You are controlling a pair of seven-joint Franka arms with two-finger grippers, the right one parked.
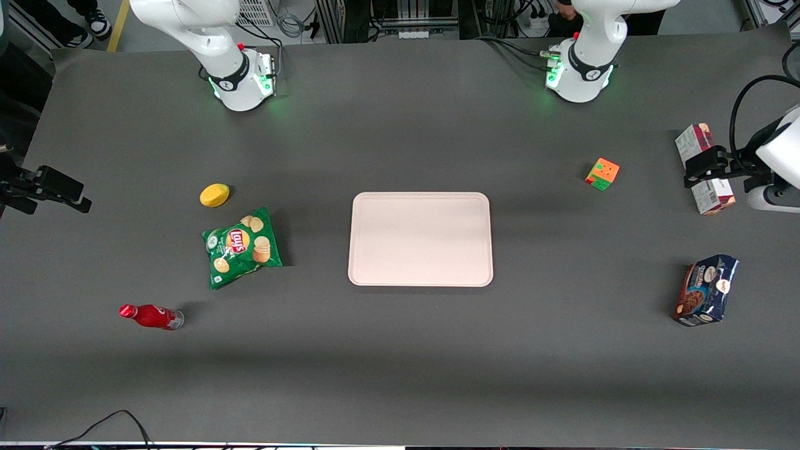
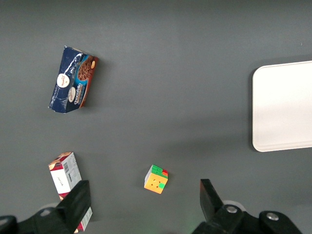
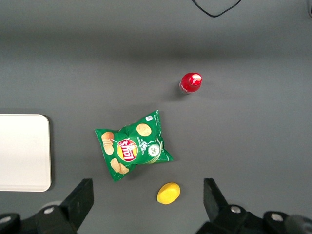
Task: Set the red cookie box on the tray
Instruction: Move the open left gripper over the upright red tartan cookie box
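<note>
Above the red cookie box (image 2: 66, 176), the gripper (image 2: 144, 201) hangs, fingers (image 2: 79, 200) spread; front view shows them.

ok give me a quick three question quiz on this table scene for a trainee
1. True or false: the long red plaid cardboard cookie box already lies on the flat pale pinkish-beige tray.
2. Which is nearer the front camera: the red cookie box or the dark blue chocolate-cookie package?
3. Fill in: the left arm's gripper is above the ____ with its fingers ____.

Key: 1 false; 2 the blue package; 3 red cookie box, open.
</note>
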